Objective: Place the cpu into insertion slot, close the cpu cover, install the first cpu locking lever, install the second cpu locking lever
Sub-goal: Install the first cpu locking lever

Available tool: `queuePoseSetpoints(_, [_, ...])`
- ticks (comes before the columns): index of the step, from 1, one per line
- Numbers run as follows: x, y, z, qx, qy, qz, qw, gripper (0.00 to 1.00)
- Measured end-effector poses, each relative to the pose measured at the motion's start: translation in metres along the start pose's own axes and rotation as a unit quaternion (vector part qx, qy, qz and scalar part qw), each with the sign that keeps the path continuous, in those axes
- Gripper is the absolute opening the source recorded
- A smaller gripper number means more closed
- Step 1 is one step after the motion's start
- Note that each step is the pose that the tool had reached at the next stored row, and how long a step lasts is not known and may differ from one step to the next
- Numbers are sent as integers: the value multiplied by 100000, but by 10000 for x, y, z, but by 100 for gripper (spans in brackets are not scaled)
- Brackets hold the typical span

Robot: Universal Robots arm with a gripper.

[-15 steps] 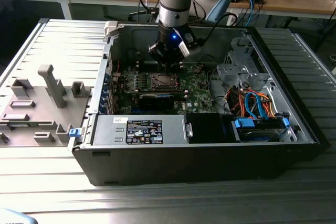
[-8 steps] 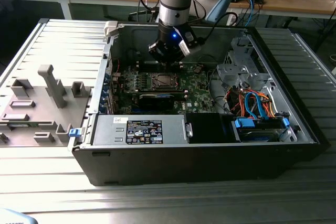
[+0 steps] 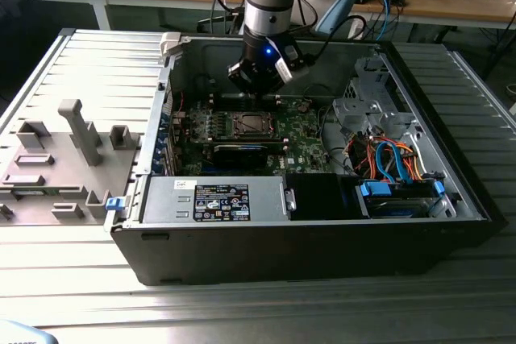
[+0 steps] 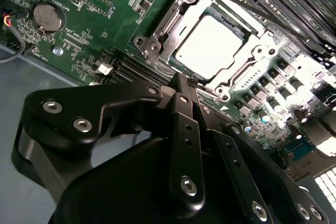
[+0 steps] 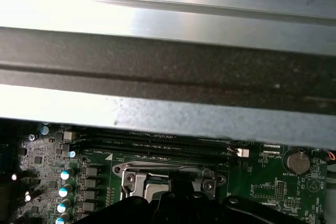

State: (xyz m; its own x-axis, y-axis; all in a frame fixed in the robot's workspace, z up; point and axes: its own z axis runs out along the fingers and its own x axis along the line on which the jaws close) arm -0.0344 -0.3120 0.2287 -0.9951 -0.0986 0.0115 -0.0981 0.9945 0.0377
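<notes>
Gripper (image 4: pixel 184 80) hangs inside the open computer case (image 3: pixel 322 255), fingertips together just above the far edge of the insertion slot (image 4: pixel 212 45) on the motherboard (image 4: pixel 121 3). The cpu (image 4: pixel 210 45) lies in the slot w/ the cpu cover (image 4: pixel 173 22) down around it, just on the near side of the fingertips. Coin battery (image 4: pixel 48 17) sits on the board well off to one side of the fingers; in the exterior view the power supply (image 3: pixel 214 199) lies nearer the camera than the gripper (image 3: pixel 256 86).
</notes>
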Motion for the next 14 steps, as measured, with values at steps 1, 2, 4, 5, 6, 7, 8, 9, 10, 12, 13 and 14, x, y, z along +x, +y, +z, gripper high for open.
queuePoseSetpoints(1, [0, 0, -5, 30, 5, 3, 100000, 11])
queuePoseSetpoints(2, [0, -1, -7, 48, 2, 5, 100000, 11])
queuePoseSetpoints(4, [1, -2, -9, 112, 0, 11, 100000, 11])
queuePoseSetpoints(5, [1, -3, -12, 165, 14, 10, 100000, 11])
queuePoseSetpoints(6, [1, -4, -13, 191, 16, 15, 100000, 11])
queuePoseSetpoints(7, [1, -4, -17, 249, 31, 17, 100000, 11])
queuePoseSetpoints(8, [1, -4, -22, 283, 30, 10, 100000, 11])
queuePoseSetpoints(9, [0, -4, -28, 308, 32, 7, 100000, 11])
queuePoseSetpoints(10, [0, -4, -31, 325, 34, 5, 99999, 11])
queuePoseSetpoints(12, [1, -3, -38, 333, 30, 11, 99999, 11])
queuePoseSetpoints(13, [1, -3, -41, 345, 32, 12, 99999, 11])
queuePoseSetpoints(14, [1, -3, -45, 356, 35, 11, 99999, 11])
